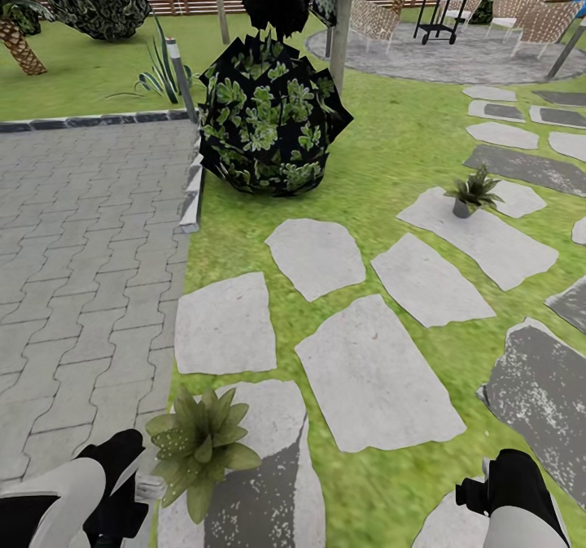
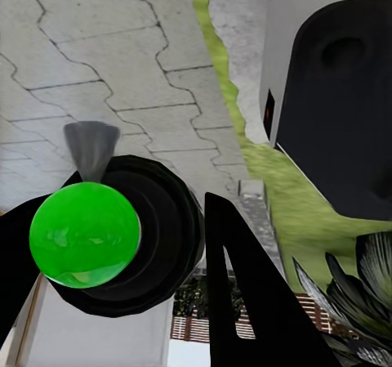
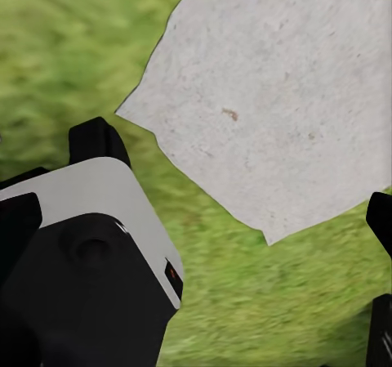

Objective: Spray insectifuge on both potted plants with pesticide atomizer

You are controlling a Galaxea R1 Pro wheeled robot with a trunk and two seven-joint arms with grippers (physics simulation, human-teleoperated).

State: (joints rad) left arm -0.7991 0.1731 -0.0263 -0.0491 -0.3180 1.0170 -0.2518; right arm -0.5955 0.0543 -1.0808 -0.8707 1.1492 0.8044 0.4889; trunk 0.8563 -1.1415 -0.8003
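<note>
My left fingers [image 2: 237, 293] look clamped round the pesticide atomizer [image 2: 86, 234]; I see its black body end-on, grey nozzle beyond. Its pale head [image 1: 150, 487] sits just beside the near potted plant [image 1: 201, 444], touching or almost touching the leaves. To spray well, I judge I should back off a little from that plant, aim the nozzle down at the rosette's centre and sweep across every leaf. The far potted plant [image 1: 472, 193] stands well beyond it, across the stepping stones [image 1: 376, 381]. My right fingers [image 3: 380, 213] hold nothing I can see; their gap I cannot tell.
</note>
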